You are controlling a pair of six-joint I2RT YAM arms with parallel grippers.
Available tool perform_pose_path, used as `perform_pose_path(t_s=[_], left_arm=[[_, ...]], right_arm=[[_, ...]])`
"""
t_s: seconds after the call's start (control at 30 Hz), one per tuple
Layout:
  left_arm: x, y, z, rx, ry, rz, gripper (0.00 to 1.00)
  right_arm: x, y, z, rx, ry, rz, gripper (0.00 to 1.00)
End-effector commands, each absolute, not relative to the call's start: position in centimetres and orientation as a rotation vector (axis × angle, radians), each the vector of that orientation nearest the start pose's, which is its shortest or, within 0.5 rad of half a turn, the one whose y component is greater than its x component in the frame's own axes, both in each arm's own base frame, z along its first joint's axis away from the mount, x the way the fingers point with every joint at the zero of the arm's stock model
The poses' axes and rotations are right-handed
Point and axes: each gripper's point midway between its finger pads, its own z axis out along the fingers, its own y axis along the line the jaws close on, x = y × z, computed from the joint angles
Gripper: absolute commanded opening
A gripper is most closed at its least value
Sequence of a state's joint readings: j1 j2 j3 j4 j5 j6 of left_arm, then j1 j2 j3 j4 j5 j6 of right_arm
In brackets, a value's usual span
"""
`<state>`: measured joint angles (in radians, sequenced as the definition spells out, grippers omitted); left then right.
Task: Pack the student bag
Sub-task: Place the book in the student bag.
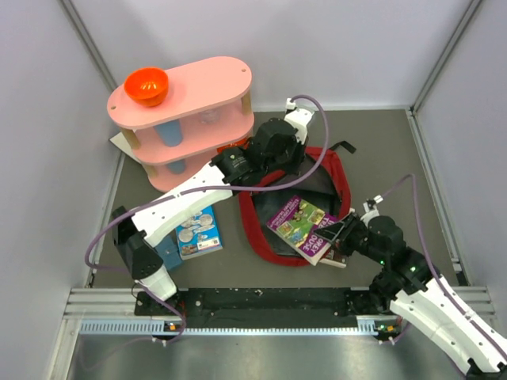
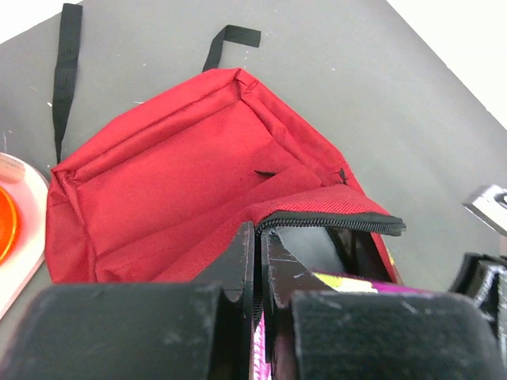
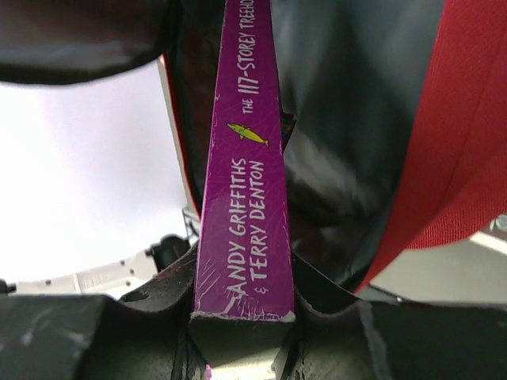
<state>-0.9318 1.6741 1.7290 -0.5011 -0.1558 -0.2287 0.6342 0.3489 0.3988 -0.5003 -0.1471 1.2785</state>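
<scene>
Left hand pinched shut on student bag zip rim at its 11 o'clock, holding the mouth open | right hand gripped purple book spine-first at 4 o'clock, apparently for insertion | bag lay mid-desk

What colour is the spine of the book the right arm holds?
The spine is purple with white lettering; the right wrist view shows it best.
</scene>
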Motion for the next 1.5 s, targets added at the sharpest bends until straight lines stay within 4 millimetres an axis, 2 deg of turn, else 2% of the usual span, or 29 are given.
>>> perform_pose_path(t_s=[0.0,0.03,0.1,0.13,0.17,0.23,0.27,0.3,0.33,0.4,0.43,0.57,0.67,0.73,0.77,0.9,0.97,1.03,1.1,1.13,1.2,1.23,1.27,1.3,1.33,1.37,1.4,1.43,1.47], left_arm=[[29.3,-39.2,36.2,0.548,1.833,-0.744,0.0],[29.1,-39.3,36.1,0.552,1.836,-0.754,0.0],[28.6,-39.4,36.5,0.553,1.83,-0.77,0.0],[28.6,-39.4,36.5,0.55,1.829,-0.771,0.0],[28.6,-39.4,36.7,0.545,1.827,-0.773,0.0],[28.3,-39.3,37.3,0.543,1.816,-0.786,0.0],[28.2,-39.2,37.7,0.539,1.808,-0.793,0.0],[28.1,-39.2,38.0,0.541,1.802,-0.8,0.0],[27.9,-39.1,38.3,0.539,1.797,-0.805,0.0],[27.7,-38.9,38.8,0.531,1.786,-0.809,0.0],[27.7,-38.8,38.9,0.531,1.783,-0.812,0.0],[27.2,-38.6,39.3,0.516,1.784,-0.839,0.0],[26.6,-38.6,39.4,0.516,1.79,-0.861,0.0],[26.1,-38.7,39.2,0.525,1.795,-0.88,0.0],[26.0,-38.7,39.1,0.529,1.798,-0.885,0.0],[25.4,-38.8,37.4,0.537,1.849,-0.891,0.0],[25.2,-38.7,37.1,0.528,1.855,-0.892,0.0],[25.2,-38.7,36.7,0.517,1.863,-0.89,0.0],[25.2,-38.6,36.8,0.507,1.859,-0.892,0.0],[25.3,-38.4,36.9,0.495,1.854,-0.888,0.0],[25.3,-38.3,36.7,0.486,1.854,-0.886,0.0],[25.4,-38.3,36.9,0.478,1.844,-0.889,0.0],[25.4,-38.3,36.8,0.477,1.845,-0.89,0.0],[25.4,-38.4,36.8,0.475,1.843,-0.896,0.0],[25.4,-38.5,37.1,0.475,1.835,-0.906,0.0],[25.3,-38.6,37.1,0.475,1.835,-0.912,0.0],[25.3,-38.5,37.3,0.47,1.833,-0.918,0.0],[25.2,-38.5,37.5,0.468,1.827,-0.923,0.0],[25.2,-38.4,37.7,0.462,1.82,-0.926,0.0]], right_arm=[[18.6,19.0,24.5,0.683,1.784,1.467,0.0],[19.9,18.3,24.0,0.744,1.731,1.424,0.0],[21.2,18.1,24.5,0.796,1.641,1.451,0.0],[22.0,17.7,23.2,0.869,1.635,1.415,0.0],[22.8,17.9,21.7,0.915,1.666,1.383,0.0],[23.6,18.5,21.6,0.938,1.644,1.412,0.0],[24.2,19.0,20.3,0.964,1.686,1.384,0.0],[24.4,19.5,20.0,1.008,1.699,1.409,0.0],[24.8,20.0,21.3,0.987,1.649,1.458,0.0],[25.6,20.5,20.9,0.995,1.645,1.435,0.0],[25.8,20.8,22.0,0.985,1.599,1.462,0.0],[27.0,19.8,23.0,1.016,1.471,1.366,0.0],[27.9,19.3,22.7,1.043,1.425,1.321,0.0],[28.5,19.1,20.7,1.105,1.429,1.281,0.0],[28.7,19.1,21.5,1.107,1.386,1.317,0.0],[28.7,19.4,21.7,1.083,1.393,1.319,0.0],[28.1,18.7,23.9,1.002,1.37,1.293,0.0],[27.8,16.7,23.0,1.011,1.479,1.085,0.0],[27.3,12.9,24.8,0.997,1.474,0.874,0.0],[27.4,11.8,25.4,0.964,1.469,0.824,0.0],[27.2,11.4,26.6,0.857,1.51,0.826,0.0],[28.0,9.3,26.2,0.882,1.508,0.771,0.0],[28.1,10.3,25.6,0.832,1.574,0.823,0.0],[28.6,10.0,24.9,0.829,1.605,0.826,0.0],[29.7,8.8,25.3,0.832,1.578,0.831,0.0],[29.7,10.3,25.1,0.743,1.646,0.911,0.0],[31.0,10.6,23.7,0.747,1.722,0.898,0.0],[31.6,10.9,23.5,0.705,1.762,0.899,0.0],[32.1,12.2,24.1,0.63,1.787,0.962,0.0]])
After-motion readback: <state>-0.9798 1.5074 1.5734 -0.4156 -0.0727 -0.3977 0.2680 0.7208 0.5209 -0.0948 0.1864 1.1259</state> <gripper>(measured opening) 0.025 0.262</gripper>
